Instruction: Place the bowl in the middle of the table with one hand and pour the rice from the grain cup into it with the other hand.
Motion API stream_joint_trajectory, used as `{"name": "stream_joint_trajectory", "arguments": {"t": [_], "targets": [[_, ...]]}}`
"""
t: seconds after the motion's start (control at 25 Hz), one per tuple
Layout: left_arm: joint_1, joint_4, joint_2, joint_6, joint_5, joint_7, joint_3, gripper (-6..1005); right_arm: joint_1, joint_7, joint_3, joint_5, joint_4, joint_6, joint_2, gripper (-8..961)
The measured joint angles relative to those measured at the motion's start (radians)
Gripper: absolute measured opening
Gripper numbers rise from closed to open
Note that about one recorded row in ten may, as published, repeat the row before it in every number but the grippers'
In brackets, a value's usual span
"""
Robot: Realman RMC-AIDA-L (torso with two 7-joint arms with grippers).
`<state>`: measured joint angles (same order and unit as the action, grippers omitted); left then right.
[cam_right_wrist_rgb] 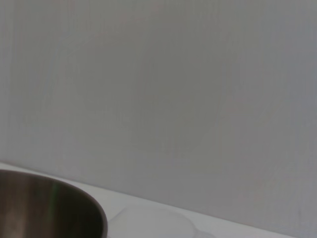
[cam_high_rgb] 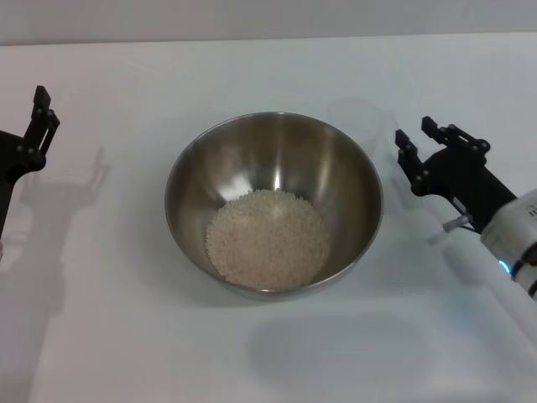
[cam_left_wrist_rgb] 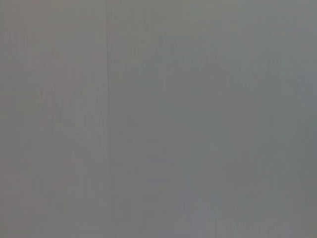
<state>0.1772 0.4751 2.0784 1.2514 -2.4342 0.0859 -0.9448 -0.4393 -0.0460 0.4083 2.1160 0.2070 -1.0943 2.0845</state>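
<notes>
The bowl (cam_high_rgb: pixel 273 204) sits mid-tabletop (cam_high_rgb: pixel 126 336) with the rice (cam_high_rgb: pixel 268 238) heaped in its bottom; the cup (cam_high_rgb: pixel 362 126), apparently empty, stands on the tabletop just beyond the bowl's rim on my right side. My right jaws (cam_high_rgb: pixel 426 144) hover spread and holding nothing beside the cup, near the bowl's rim. My left jaws (cam_high_rgb: pixel 42 113) hang well clear at the far left; they are spread wide. The risk, as I judge it: my right arm clipping the light cup or the rim while pulling away, toppling the cup or shoving the bowl off centre.
</notes>
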Motion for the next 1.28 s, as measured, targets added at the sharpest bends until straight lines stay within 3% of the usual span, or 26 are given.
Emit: {"name": "stream_joint_trajectory", "arguments": {"t": [0.28,0.32,0.4,0.52,0.72,0.92,1.28], "targets": [[-0.008,-0.004,0.0,0.002,0.0,0.0,0.0,829,0.102,0.0,0.003,0.0,0.003,-0.147,0.0,389],[-0.011,-0.008,0.0,0.002,0.0,0.0,-0.002,829,0.155,0.0,0.02,-0.014,0.0,-0.233,0.001,389],[-0.013,-0.009,0.0,0.003,0.0,0.0,-0.004,829,0.183,0.001,0.037,-0.032,0.0,-0.284,0.001,389],[-0.026,-0.018,-0.001,0.006,0.001,0.0,-0.009,829,0.288,-0.01,0.093,-0.141,0.003,-0.492,0.002,403],[-0.026,-0.035,-0.001,0.007,0.01,0.0,-0.009,829,0.323,-0.036,0.097,-0.214,-0.016,-0.584,-0.001,474],[-0.019,-0.044,-0.001,0.007,0.014,0.0,-0.009,829,0.319,-0.034,0.1,-0.219,-0.017,-0.565,0.002,730],[-0.023,-0.04,0.0,0.007,0.015,0.0,-0.009,829,0.318,-0.032,0.101,-0.221,-0.018,-0.565,0.003,730]]}}
